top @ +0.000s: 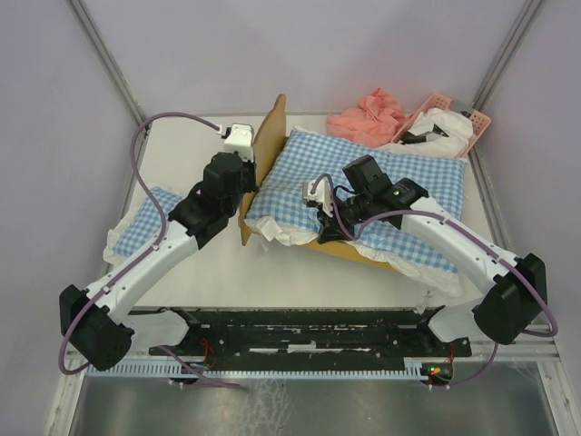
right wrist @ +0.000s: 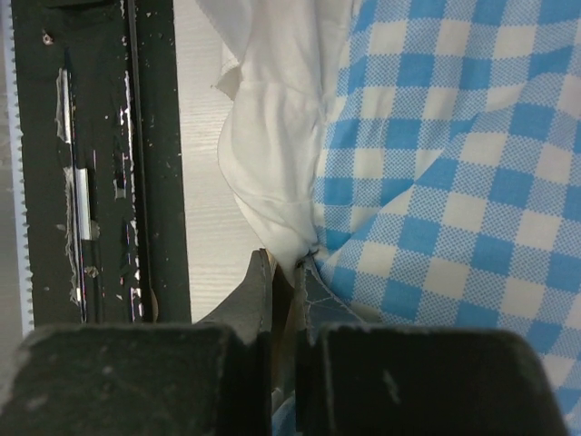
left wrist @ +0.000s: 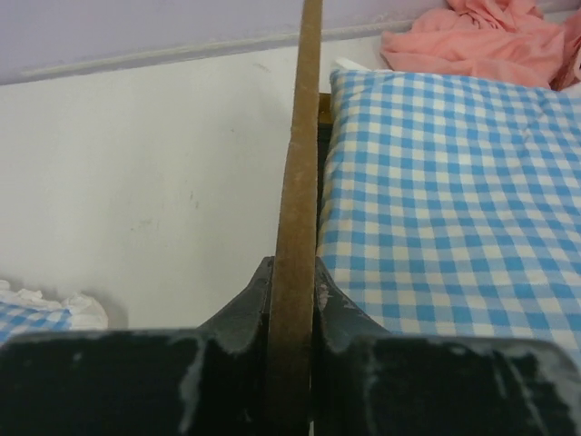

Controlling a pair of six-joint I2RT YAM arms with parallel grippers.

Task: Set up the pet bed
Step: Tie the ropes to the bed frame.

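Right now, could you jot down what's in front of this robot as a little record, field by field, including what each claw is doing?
Left gripper: shut on the upright wooden headboard of the pet bed
Right gripper: shut on the white frill of the blue-checked cushion
Cushion position: lying over the bed's base
Small checked pillow: near left, apart from the bed
Far side: pink cloth, pink basket

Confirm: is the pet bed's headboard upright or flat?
Upright: the headboard stands on edge beside the checked cushion, pinched by the left gripper.
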